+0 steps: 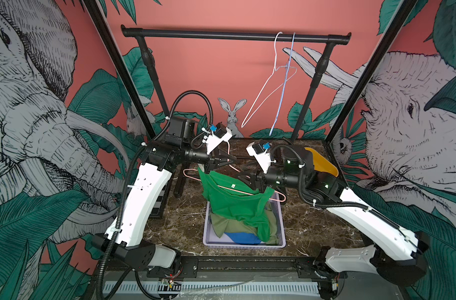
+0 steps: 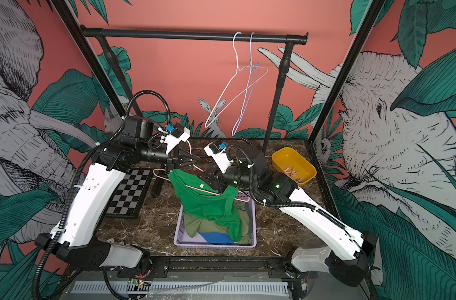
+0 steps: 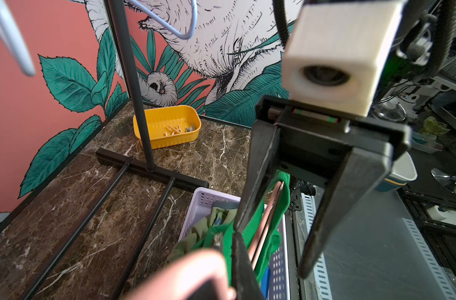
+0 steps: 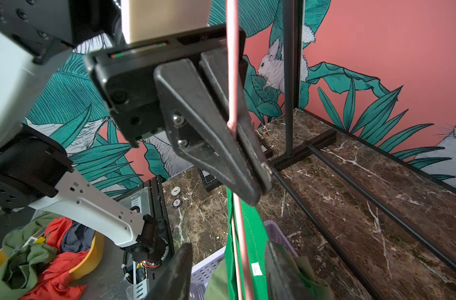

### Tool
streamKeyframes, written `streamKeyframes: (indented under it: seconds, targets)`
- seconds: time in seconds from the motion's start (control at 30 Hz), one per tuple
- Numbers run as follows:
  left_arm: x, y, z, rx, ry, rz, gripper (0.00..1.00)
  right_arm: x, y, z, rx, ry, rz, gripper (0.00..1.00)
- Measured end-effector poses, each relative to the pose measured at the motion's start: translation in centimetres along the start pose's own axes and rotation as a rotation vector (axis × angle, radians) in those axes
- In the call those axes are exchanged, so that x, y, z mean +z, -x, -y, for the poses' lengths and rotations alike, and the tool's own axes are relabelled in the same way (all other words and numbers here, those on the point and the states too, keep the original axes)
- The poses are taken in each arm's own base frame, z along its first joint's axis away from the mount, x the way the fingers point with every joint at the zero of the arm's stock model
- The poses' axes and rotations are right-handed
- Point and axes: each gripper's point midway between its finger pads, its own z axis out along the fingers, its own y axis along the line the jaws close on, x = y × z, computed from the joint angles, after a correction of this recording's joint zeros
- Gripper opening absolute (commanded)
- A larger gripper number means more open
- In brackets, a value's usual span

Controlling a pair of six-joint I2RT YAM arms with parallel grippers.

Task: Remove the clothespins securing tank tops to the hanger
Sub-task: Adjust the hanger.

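Where it drapes the pink hanger (image 1: 238,190), the green top (image 1: 232,207) sags.

Marble table (image 1: 312,228) with basket (image 1: 243,246), tub (image 2: 293,162), checkerboard (image 2: 128,194)

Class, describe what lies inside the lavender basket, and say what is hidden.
Inside the basket lie an olive top and a blue top; the bright green top drapes in from the pink hanger. The floor and anything beneath the clothes are covered.
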Motion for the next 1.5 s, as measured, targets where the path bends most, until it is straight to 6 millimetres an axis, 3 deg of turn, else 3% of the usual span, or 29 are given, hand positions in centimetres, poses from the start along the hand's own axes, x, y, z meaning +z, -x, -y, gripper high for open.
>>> streamKeyframes:
  seconds: [0.17,0.37,0.5,0.67,0.83,0.97,1.3,1.5]
  targets:
    - [0.0,0.2,0.3,-0.009,-0.021,0.012,0.07,1.1,0.2,0.3,-0.019,-0.001,-0.01,0.39]
    - [0.0,0.4,0.6,-0.015,-0.036,0.021,0.07,1.6,0.3,0.4,-0.036,-0.001,-0.014,0.2]
    - [0.0,0.5,0.6,-0.015,-0.041,0.028,0.08,1.6,0.4,0.5,-0.049,0.002,-0.011,0.01]
    - [0.1,0.6,0.6,-0.015,-0.047,0.033,0.16,1.7,0.3,0.7,-0.046,0.013,-0.005,0.0]
    - [0.1,0.7,0.8,-0.003,-0.059,0.041,0.52,2.0,-0.4,1.8,-0.019,0.006,-0.006,0.0]
    - [-0.2,0.8,1.1,0.035,-0.053,0.032,0.66,1.9,-1.3,3.1,0.015,-0.004,-0.009,0.0]
    - [-4.0,4.0,4.5,0.323,0.04,0.013,0.76,-1.2,-0.9,4.3,0.057,0.003,0.034,0.0]
    - [-5.5,2.8,5.4,0.436,0.107,-0.068,0.77,-2.6,-0.6,3.5,0.057,0.055,0.05,0.0]
